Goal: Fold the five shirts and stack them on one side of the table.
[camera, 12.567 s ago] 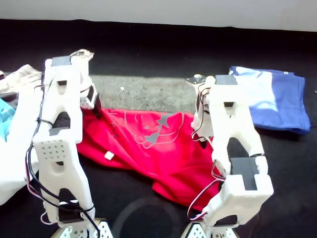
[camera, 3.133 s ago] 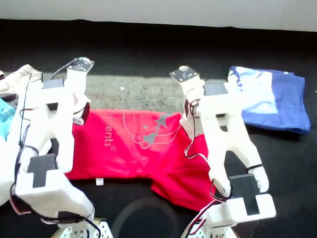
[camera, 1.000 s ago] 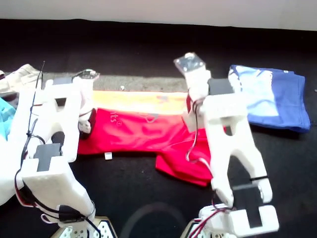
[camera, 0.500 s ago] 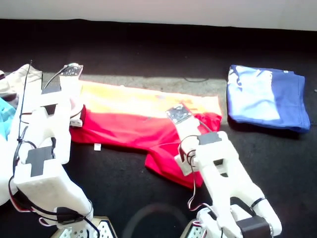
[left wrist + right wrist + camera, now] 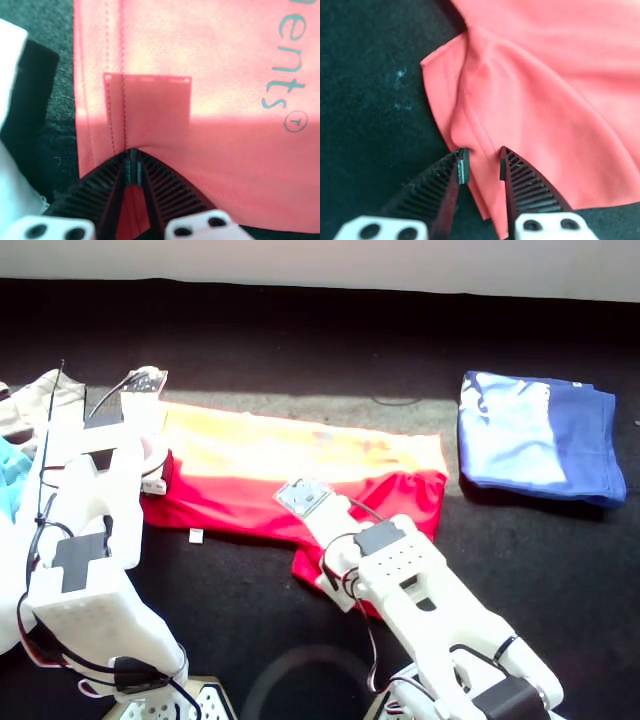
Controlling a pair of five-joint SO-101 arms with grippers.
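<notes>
Two grippers meet your red shirt (image 5: 230, 490), spread across the middle of the frame. Your left gripper (image 5: 133, 159) is clamped on its hem; your right gripper (image 5: 480, 167) stands parted astride a fold. A folded blue shirt (image 5: 540, 440) lies upper right.

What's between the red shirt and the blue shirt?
Just a narrow strip of bare black table, seen in the high view, separates the red shirt and the blue shirt.

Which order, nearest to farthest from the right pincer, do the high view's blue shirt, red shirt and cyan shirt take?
1. red shirt, directly under the right pincer.
2. blue shirt, at the table's right.
3. cyan shirt, at the left edge.
</notes>
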